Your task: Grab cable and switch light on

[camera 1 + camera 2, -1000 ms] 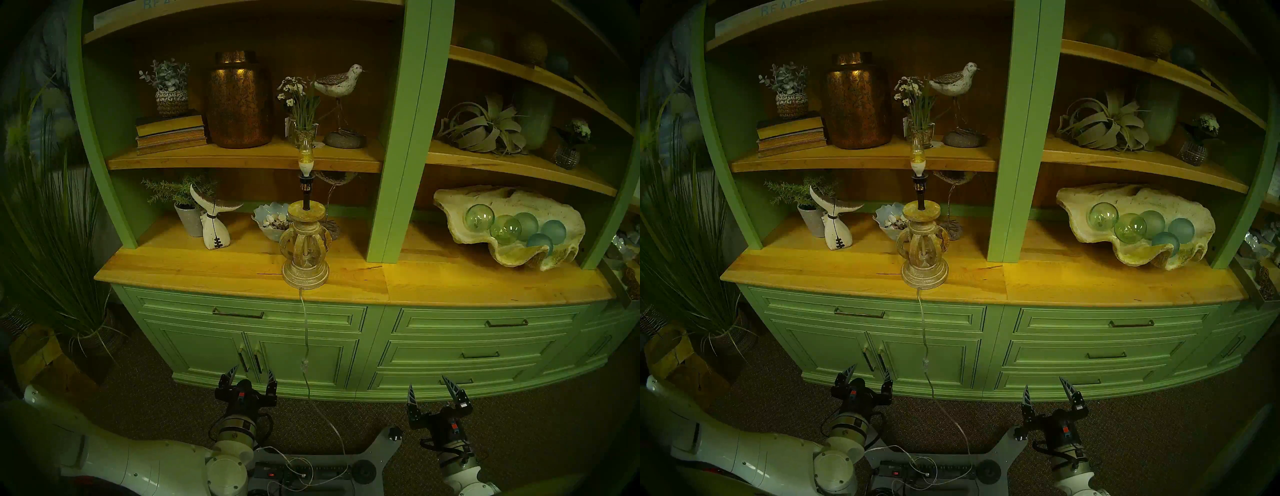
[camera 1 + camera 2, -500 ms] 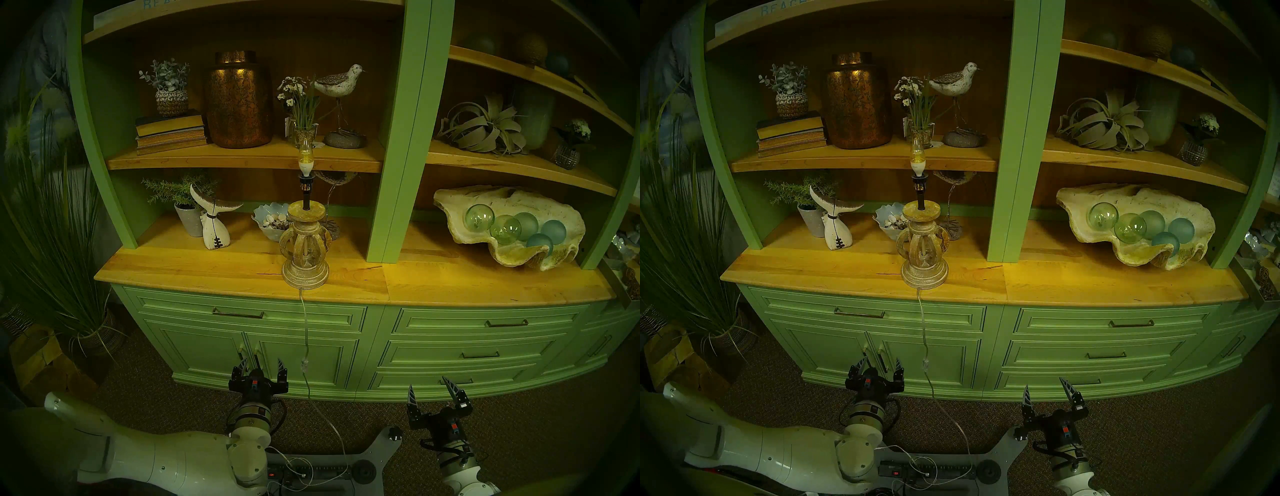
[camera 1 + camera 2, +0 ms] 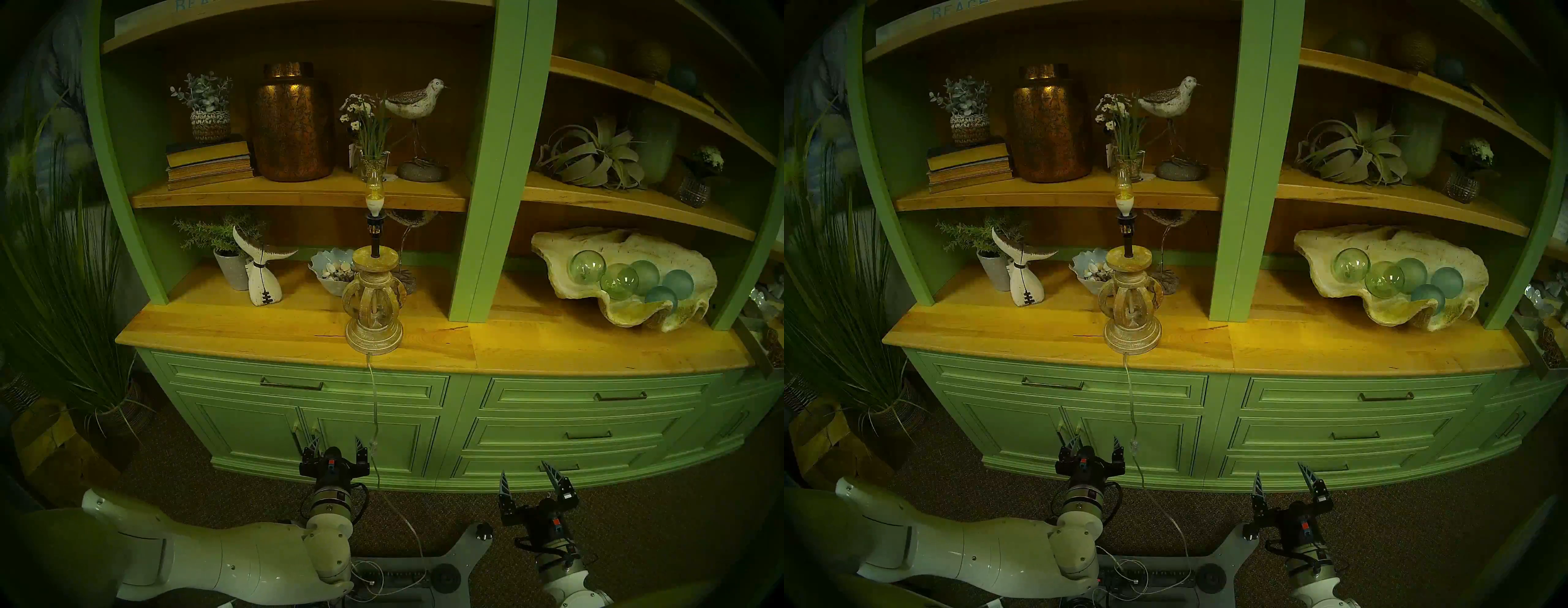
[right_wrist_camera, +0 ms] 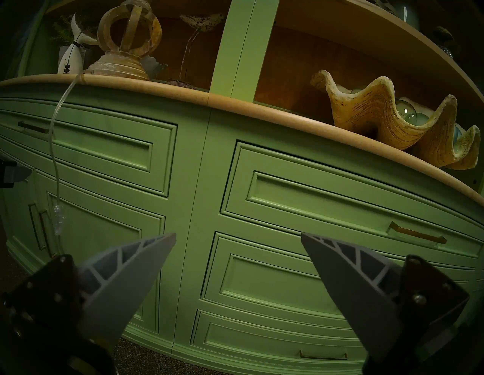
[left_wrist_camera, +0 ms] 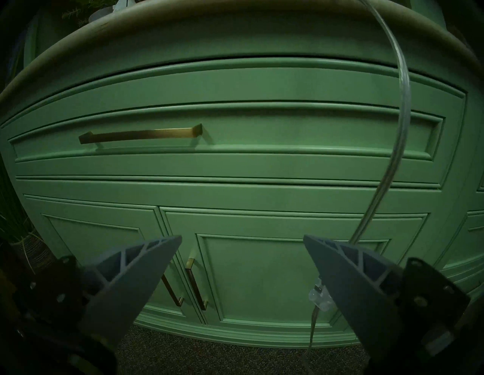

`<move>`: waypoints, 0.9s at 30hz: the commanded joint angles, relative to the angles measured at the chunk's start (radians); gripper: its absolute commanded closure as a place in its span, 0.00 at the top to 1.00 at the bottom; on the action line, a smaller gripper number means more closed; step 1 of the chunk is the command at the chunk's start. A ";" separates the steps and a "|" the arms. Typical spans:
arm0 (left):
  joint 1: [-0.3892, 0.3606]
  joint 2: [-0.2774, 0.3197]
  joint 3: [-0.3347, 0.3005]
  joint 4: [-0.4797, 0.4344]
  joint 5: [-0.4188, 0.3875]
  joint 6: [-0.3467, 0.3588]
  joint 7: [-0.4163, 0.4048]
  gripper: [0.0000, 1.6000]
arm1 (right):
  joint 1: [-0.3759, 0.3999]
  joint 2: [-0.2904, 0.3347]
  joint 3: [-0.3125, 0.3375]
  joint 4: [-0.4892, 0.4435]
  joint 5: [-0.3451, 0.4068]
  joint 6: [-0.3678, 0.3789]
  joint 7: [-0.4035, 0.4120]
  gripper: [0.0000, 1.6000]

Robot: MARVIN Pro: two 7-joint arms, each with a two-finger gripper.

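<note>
While the left gripper [image 3: 337, 444] hangs with jaws spread and empty before the cabinet [image 3: 382, 429], the cable [image 3: 374, 407] drops from the lamp [image 3: 374, 297] just to its right, the switch [image 3: 373, 446] beside its right finger. Well right, the right gripper [image 3: 527, 473] also gapes empty. From the left wrist, the switch [image 5: 320, 297] sits against the right finger's inner edge. From the right wrist, the cable [image 4: 53, 157] hangs far left of its parted fingers.

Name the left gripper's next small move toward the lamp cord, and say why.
Probably a short shift to its right. The left gripper is open and empty, and the cable with its clear switch block hangs just outside its right finger, not between the fingers. The bulb looks unlit.
</note>
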 commanded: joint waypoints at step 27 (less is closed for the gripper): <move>-0.023 -0.279 -0.039 0.245 -0.163 0.094 -0.168 1.00 | 0.011 -0.002 -0.003 -0.027 -0.001 -0.012 0.000 1.00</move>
